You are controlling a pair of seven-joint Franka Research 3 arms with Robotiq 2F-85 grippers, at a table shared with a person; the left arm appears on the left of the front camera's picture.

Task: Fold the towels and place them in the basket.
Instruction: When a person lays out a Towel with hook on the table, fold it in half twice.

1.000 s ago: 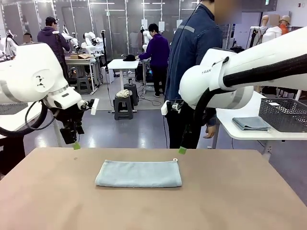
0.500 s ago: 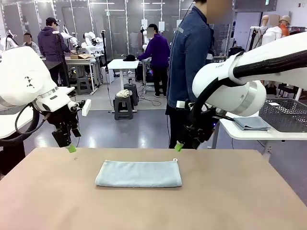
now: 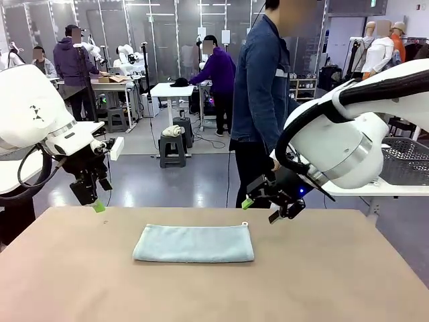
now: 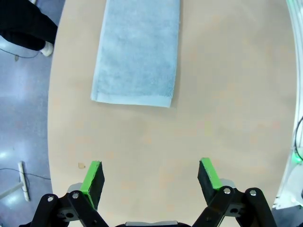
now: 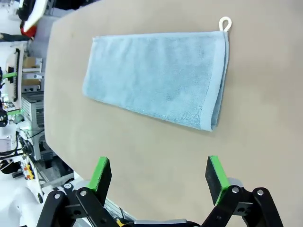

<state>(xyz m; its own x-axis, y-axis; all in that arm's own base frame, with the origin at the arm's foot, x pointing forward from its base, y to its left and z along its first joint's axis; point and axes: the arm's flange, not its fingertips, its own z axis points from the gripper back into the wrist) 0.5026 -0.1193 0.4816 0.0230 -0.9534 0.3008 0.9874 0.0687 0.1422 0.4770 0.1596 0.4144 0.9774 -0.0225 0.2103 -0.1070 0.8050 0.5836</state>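
A pale blue-grey towel (image 3: pixel 193 243) lies folded into a long strip in the middle of the tan table (image 3: pixel 322 282), with a small white loop (image 3: pixel 244 224) at its far right corner. My left gripper (image 3: pixel 92 201) hangs open above the table's far left edge, well clear of the towel (image 4: pixel 137 52); its jaws (image 4: pixel 149 165) hold nothing. Just beyond the towel's right end, my right gripper (image 3: pixel 263 209) hovers open and empty (image 5: pixel 157 163), looking down on the towel (image 5: pixel 161 78) and its loop (image 5: pixel 225 22). The dark mesh basket (image 3: pixel 404 159) stands on a white side table at the right.
A person in a denim jacket (image 3: pixel 260 94) stands at the far side of the table, turned sideways. The white side table (image 3: pixel 375 190) sits beyond the right corner. Bare tabletop surrounds the towel on all sides.
The right gripper has come down toward the table's far edge. The right wrist swung lower and turned over the towel's right end. The left moved slightly left. The person shifted stance.
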